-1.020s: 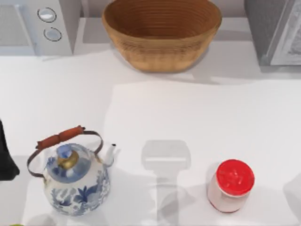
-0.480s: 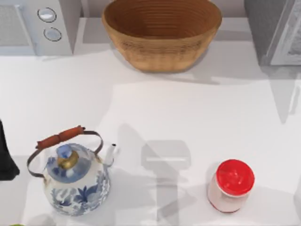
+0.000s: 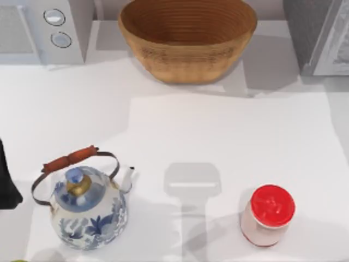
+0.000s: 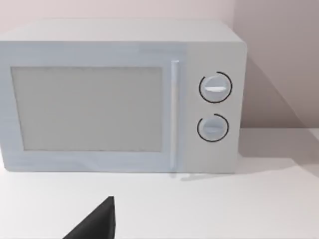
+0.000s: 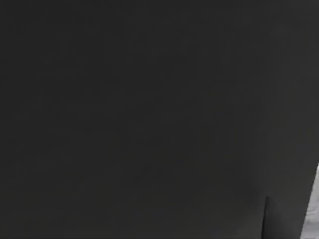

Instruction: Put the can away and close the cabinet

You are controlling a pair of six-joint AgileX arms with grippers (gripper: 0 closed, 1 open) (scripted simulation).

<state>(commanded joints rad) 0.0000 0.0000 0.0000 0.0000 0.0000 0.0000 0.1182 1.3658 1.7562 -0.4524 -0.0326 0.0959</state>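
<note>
I see the can (image 3: 267,214) upright near the table's (image 3: 229,142) front right, kettle (image 3: 87,204) left of it, basket (image 3: 188,38) and microwave (image 4: 119,97) behind. Right wrist view is dark.

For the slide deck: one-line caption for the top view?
Red-lidded can and blue kettle on the white table, basket behind.

No words, brand names or numbers can be read anywhere. The microwave (image 4: 119,97) has two round dials (image 4: 215,87) beside its door, each showing only a plain bar with no scale or lettering around it. The can (image 3: 267,214) shows a red lid with faint raised marks (too blurred to make out as letters). The kettle (image 3: 87,206) carries blue floral decoration, not writing.
</note>
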